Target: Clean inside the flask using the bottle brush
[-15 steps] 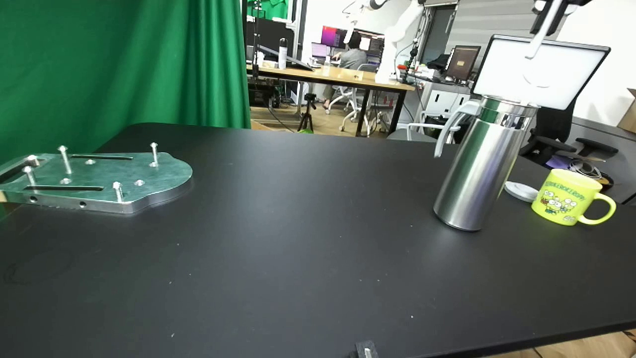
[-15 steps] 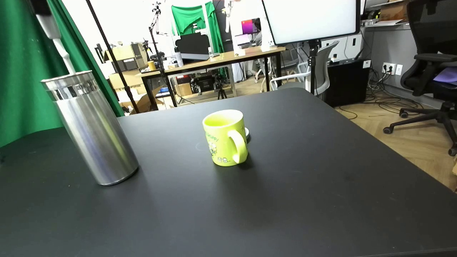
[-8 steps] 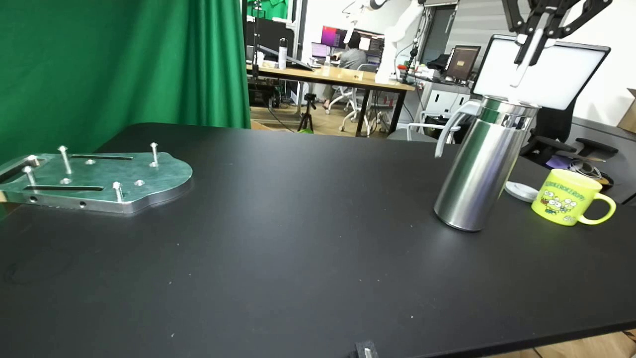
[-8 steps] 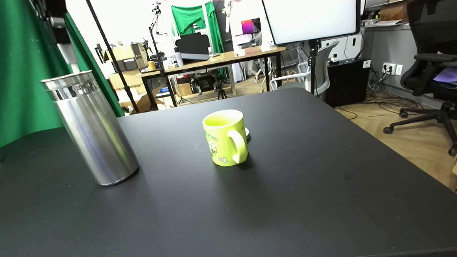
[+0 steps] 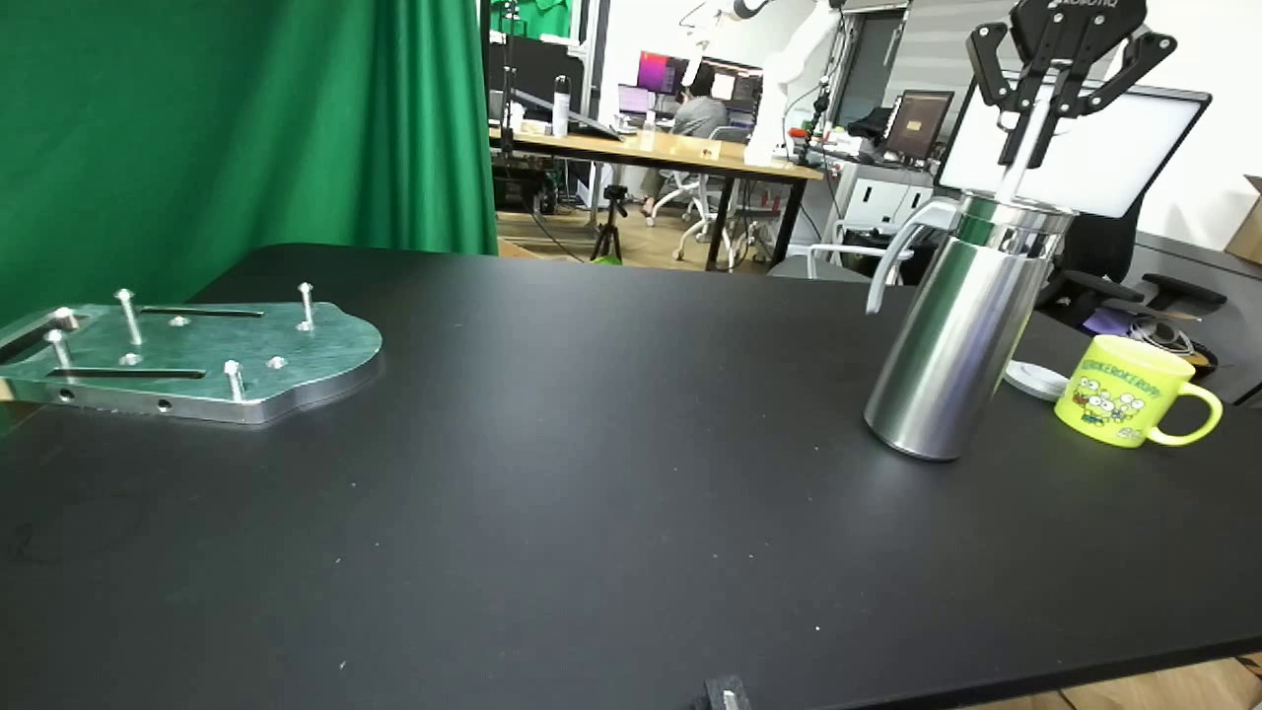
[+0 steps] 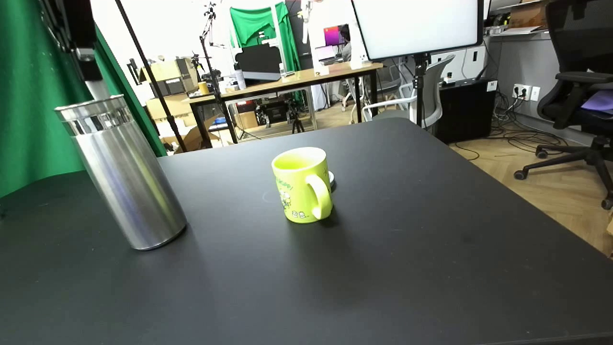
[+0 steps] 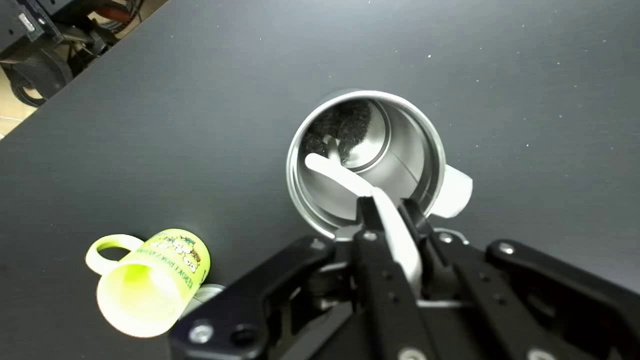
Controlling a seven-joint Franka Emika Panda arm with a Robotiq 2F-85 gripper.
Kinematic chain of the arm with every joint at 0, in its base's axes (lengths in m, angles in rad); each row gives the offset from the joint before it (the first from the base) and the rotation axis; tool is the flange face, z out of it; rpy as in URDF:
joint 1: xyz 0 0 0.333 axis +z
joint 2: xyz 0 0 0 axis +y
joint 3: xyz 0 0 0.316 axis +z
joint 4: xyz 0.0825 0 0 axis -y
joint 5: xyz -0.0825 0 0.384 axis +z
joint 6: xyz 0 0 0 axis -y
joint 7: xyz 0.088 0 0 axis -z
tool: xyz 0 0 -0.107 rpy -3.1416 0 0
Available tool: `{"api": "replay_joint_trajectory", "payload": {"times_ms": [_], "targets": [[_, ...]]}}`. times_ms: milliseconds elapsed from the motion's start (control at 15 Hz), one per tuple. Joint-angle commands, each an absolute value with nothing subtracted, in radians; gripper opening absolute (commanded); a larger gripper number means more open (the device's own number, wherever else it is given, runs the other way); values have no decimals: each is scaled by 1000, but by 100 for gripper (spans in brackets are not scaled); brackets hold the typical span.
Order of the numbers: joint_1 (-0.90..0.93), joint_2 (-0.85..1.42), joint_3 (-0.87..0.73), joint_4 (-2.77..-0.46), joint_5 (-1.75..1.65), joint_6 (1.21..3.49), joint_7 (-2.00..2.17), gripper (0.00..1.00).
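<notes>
The tall brushed-steel flask (image 5: pixel 951 345) stands open on the black table and also shows in an exterior view (image 6: pixel 131 177). Its pale handle (image 5: pixel 902 254) is on one side. My gripper (image 5: pixel 1027 153) is above the flask's mouth, shut on the white handle of the bottle brush (image 7: pixel 340 175). The handle runs down through the mouth. In the wrist view, the dark bristle head (image 7: pixel 352 120) is deep inside the flask, near the bottom on one side. The fingertips (image 7: pixel 387 204) are just above the rim. In both exterior views the flask wall hides the bristles.
A yellow-green mug (image 5: pixel 1124 390) stands near the flask, with a white round lid (image 5: pixel 1033 379) beside it. A metal plate with upright bolts (image 5: pixel 217 360) lies at the table's left edge in an exterior view. A bright panel (image 5: pixel 1075 148) stands behind the flask.
My gripper has come down into view with the brush, pushing it deeper into the flask. The flask has shifted very slightly to the right in an exterior view.
</notes>
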State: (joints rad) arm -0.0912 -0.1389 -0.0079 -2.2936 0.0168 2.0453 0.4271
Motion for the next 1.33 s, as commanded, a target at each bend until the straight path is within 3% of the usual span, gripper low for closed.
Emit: {"api": "replay_joint_trajectory", "payload": {"times_ms": [0,667,1267], "targets": [[-84,-193,-4,-2276,-21,1994,475,4],[-96,-346,9,-2258,-8,1958,465,4],[-95,-189,21,-2331,-45,2072,533,4]]}}
